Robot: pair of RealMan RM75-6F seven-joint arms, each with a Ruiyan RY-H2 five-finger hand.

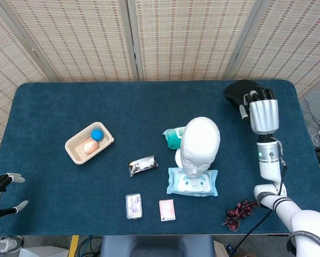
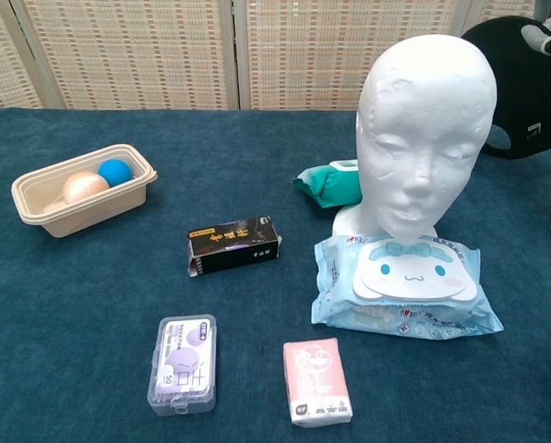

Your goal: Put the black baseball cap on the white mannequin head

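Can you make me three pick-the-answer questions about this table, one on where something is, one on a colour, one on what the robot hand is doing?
1. Where is the white mannequin head?
A. inside the tan tray
B. behind the blue wipes pack, near the table's middle
C. at the left edge of the table

2. What colour is the small ball in the tan tray?
A. blue
B. red
C. yellow

3. What is the right robot hand doing?
A. resting flat on the table
B. holding the pink packet
C. holding the black baseball cap

Answers:
1. B, it stands just behind the blue wipes pack.
2. A, a blue ball lies beside a peach one.
3. C, its fingers hold the cap near the table's far right corner.
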